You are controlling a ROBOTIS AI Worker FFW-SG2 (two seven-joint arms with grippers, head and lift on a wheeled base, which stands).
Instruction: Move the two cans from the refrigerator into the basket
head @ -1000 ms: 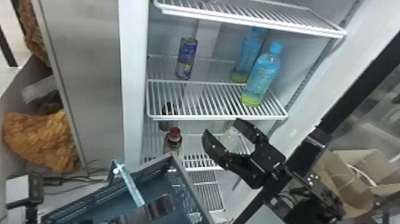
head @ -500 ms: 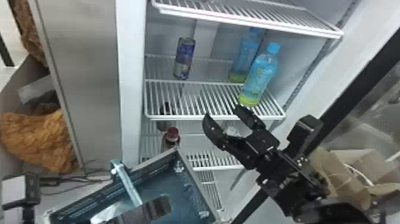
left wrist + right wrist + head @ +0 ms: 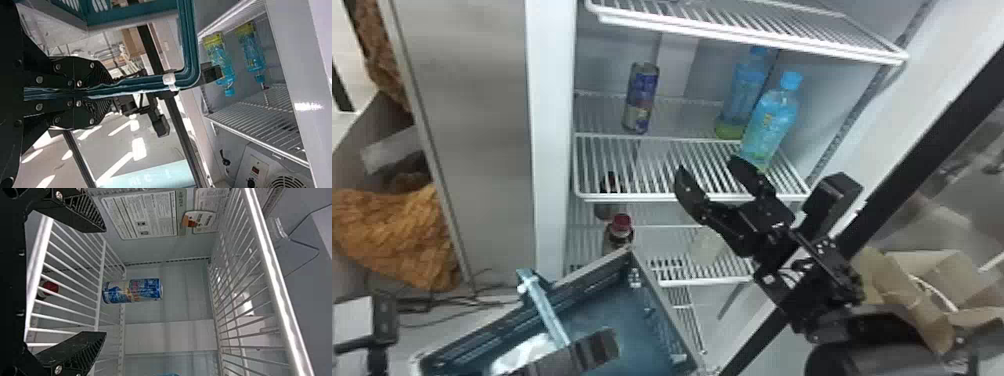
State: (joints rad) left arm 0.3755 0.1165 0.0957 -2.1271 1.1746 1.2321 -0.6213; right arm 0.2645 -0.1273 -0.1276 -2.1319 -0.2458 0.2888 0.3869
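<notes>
From the head view I have one printed can [image 3: 640, 97] standing upright toward the back of the middle wire shelf [image 3: 682, 195], and I judge the step in hand to be reaching in for it. My right gripper [image 3: 709, 167] is at that shelf's front edge, fingers spread wide with nothing between them. I'd go in level, low enough to miss the upper shelf [image 3: 752, 35] yet clear of the wires below, and give the blue-capped bottle [image 3: 767, 122] room, since a brush could tip it. The basket [image 3: 664, 310] is smooth blue-green plastic with slotted walls; the shelves are slim white rods, evenly ribbed. In the left wrist view my left gripper [image 3: 103, 94] is closed on the basket's handle [image 3: 137, 83], a glossy, grooved bar with a rounded bend; I'd want that grip steady to keep the basket ready for the drop. In the right wrist view the can lies beyond the open fingers, roughly on their midline, so I'd go nearly straight, centre the ridged black pads [image 3: 84, 356] on its waist and squeeze gently: the slick metal cylinder could slip or dent. A second can I can't make out.
</notes>
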